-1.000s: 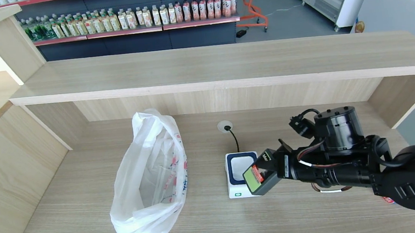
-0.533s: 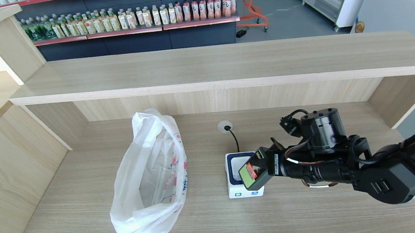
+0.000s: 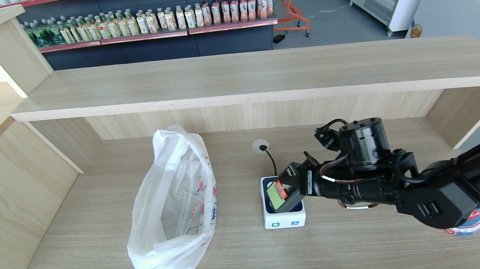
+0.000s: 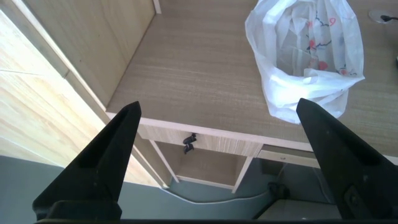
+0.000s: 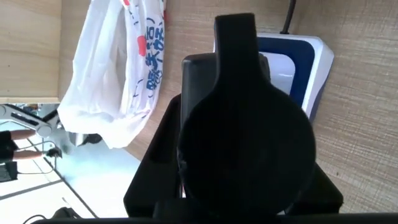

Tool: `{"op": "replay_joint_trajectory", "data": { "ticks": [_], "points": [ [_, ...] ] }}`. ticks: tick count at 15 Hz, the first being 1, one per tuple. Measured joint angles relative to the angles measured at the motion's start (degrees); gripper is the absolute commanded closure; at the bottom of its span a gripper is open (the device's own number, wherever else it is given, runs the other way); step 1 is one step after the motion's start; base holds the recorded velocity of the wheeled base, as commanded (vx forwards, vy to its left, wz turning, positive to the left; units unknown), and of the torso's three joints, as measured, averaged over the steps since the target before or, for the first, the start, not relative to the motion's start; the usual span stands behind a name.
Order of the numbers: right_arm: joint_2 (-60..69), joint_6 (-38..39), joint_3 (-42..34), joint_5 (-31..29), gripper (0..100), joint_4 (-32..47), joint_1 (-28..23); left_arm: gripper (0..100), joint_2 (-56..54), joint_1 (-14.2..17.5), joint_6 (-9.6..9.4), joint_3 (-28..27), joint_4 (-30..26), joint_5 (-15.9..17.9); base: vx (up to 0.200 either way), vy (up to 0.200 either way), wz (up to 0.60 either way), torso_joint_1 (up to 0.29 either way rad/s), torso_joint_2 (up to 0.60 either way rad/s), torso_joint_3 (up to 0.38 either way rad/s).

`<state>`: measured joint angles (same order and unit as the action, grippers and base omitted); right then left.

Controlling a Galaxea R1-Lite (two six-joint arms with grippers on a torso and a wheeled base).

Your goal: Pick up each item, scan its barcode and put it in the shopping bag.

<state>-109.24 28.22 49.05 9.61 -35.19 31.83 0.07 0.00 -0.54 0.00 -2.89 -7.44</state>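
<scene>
Because a barcode has to face the reader's window, the small dark box (image 3: 283, 193) hangs just above the scanner (image 3: 285, 221). It is tilted, with its green-and-red label turned up toward the head camera. I judge the code sits on a face turned down to the glass, but that face is hidden. The right gripper (image 3: 290, 183) comes in from the robot's right, low and slanting down, with its jaws closed on opposite sides of the box. That grip leaves the underside free for the scan.

The scanner stands on the counter (image 3: 244, 263), its cable (image 3: 271, 160) running back to a grommet in the wood. The shopping bag (image 3: 172, 213) stands just to its left, mouth open and propped upward. From here the box need only travel a short way sideways to be dropped in. The slack plastic rim could fold inward if brushed, so the approach calls for height.

The left gripper (image 4: 217, 106) hangs over the counter's near edge by the bag, with its jaws spread wide and nothing between them. It is clear of the right arm's path.

Under the right arm, at the counter's right end, lies a red, white and blue packet (image 3: 464, 229), partly hidden. It is probably another item waiting its turn.
</scene>
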Motion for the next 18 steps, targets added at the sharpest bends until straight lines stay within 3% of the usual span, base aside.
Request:
{"op": "replay_joint_trajectory", "data": {
  "ticks": [3, 6, 8, 14, 18],
  "points": [
    [8.2, -5.2, -1.6, 0.0, 100, -0.1, -0.2, 0, 0.0, 0.0, 0.00, 0.0, 0.0, 0.0, 0.000, 0.000, 0.00, 0.000, 0.00, 0.000],
    [17.5, -23.3, -8.1, -0.1, 100, -0.2, -3.1, 0, 0.0, 0.0, 0.00, 0.0, 0.0, 0.0, 0.000, 0.000, 0.00, 0.000, 0.00, 0.000],
    [22.6, -28.8, -14.6, 0.0, 100, -0.4, -4.8, 0, 0.0, 0.0, 0.00, 0.0, 0.0, 0.0, 0.000, 0.000, 0.00, 0.000, 0.00, 0.000],
    [29.5, -29.5, -21.1, 0.3, 100, -0.6, -3.5, 0, 0.0, 0.0, -0.15, 0.0, 0.0, 0.0, 0.000, 0.000, 0.00, 0.000, 0.00, 0.000],
    [31.2, -18.5, -21.0, 0.4, 100, -1.8, 0.5, 0, 0.0, 0.0, -0.12, 0.0, 0.0, 0.0, 0.000, 0.150, 0.00, -0.002, 0.00, 0.005]
  ]
}}
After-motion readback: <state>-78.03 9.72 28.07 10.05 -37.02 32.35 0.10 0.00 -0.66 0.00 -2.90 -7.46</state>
